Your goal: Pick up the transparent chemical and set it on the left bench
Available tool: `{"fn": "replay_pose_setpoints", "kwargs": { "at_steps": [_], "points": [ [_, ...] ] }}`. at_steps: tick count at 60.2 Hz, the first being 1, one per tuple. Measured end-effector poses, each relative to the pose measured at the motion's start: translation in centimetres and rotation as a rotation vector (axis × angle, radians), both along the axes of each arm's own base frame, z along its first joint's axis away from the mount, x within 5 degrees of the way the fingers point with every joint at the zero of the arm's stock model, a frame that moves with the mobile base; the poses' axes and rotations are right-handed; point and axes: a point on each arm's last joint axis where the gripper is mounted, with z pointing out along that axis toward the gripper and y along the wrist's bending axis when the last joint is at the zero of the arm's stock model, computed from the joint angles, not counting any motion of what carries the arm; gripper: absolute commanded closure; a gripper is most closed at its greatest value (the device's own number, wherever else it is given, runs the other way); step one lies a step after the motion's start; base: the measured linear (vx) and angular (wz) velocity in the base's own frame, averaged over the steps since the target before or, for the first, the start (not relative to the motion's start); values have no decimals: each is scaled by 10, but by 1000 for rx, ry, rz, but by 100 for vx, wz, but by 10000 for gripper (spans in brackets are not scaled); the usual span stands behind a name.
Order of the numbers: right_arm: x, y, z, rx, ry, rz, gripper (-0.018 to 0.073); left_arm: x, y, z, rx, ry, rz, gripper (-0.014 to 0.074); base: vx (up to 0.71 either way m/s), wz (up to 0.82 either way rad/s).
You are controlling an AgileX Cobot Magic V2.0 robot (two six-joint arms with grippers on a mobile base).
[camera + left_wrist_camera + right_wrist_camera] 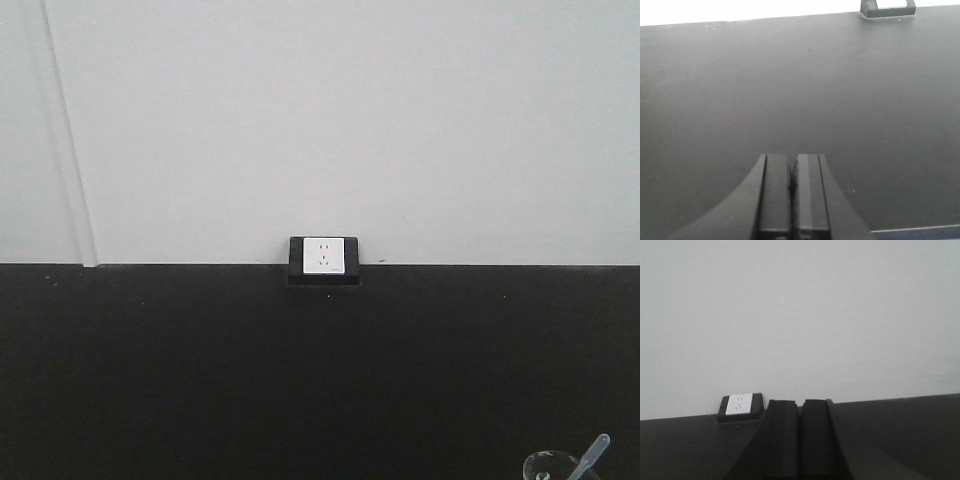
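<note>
Clear glass, the transparent chemical (pixel 550 467) shows at the front view's bottom right corner against the black bench (pixel 250 380), its dropper (pixel 592 452) leaning up-right. Neither wrist view shows it. The right gripper (pixel 800 440) is likely nearer than the left gripper (pixel 792 190), and both have fingers pressed together, empty.

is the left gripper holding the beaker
No, the left gripper has its jaws shut together with nothing between them.

All three views toward wall socket (pixel 323 255)
</note>
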Motion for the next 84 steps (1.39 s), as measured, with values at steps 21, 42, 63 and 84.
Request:
{"fn": "replay_pose_setpoints", "kwargs": {
  "at_steps": [21,42,63,84],
  "points": [
    [77,1,-4,-6,340,4,543,0,0,0,0,0,0,600,0,0],
    [113,4,-28,-3,432,28,174,0,0,0,0,0,0,600,0,0],
    [139,-1,-44,298,437,-49,-81,0,0,0,0,0,0,600,0,0],
    [190,-3,-77,430,601,-128,-10,0,0,0,0,0,0,600,0,0]
  ]
}}
